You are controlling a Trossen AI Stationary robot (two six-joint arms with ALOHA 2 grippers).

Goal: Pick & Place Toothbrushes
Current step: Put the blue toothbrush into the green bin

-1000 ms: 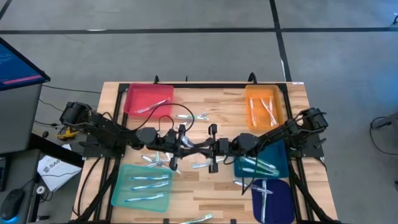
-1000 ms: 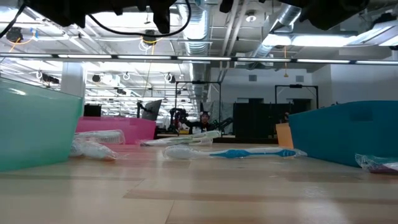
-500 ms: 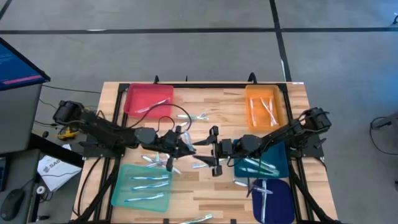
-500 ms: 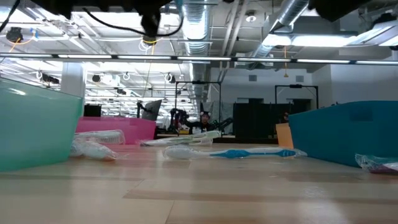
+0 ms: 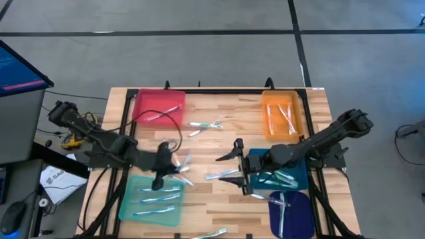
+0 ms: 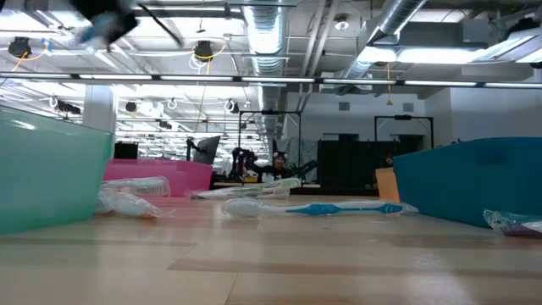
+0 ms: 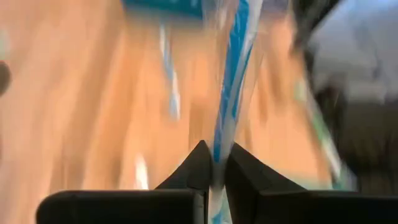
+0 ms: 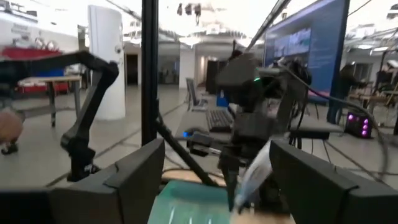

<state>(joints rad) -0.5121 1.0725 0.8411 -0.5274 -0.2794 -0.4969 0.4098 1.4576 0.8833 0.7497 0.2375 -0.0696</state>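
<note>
1. Left gripper: over the table's left half, just beyond the far edge of the teal tray. Fingers clamped on a blue-and-clear toothbrush; the left wrist view shows the handle pinched between the two tips, its long axis running straight out ahead of the claw.
2. Relation that matters: the teal tray lies directly on the near side of the left gripper, close by. Judged, the held toothbrush goes there; three toothbrushes in it lie left to right.
3. Right gripper: near the table's middle, beside the blue tray. Fingers spread wide, nothing between them. A loose toothbrush lies on the wood under its tips, long axis left to right; this arm is the nearer to it.
4. Other stock: more toothbrushes by the red tray, in the orange tray and on the navy tray.
5. View differences: the high view places arms and trays; only the wrist views confirm grip and gap. The low view shows the table toothbrush lying flat, but neither claw clearly.
</note>
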